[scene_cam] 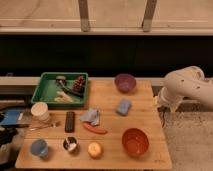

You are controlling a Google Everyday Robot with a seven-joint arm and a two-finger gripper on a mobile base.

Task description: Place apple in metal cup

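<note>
The apple, small, round and yellow-orange, sits on the wooden table near its front edge. Just to its left, a short gap away, stands the metal cup, dark-walled with a pale inside. My white arm is folded up beyond the table's right edge. The gripper hangs at the arm's lower left end, by the table's right side, far from both apple and cup. It is open and holds nothing.
A light blue cup and a cream cup stand at the left. A green tray holds small items. Also on the table are a purple bowl, an orange bowl, a blue sponge, a cloth, a red vegetable and a black remote.
</note>
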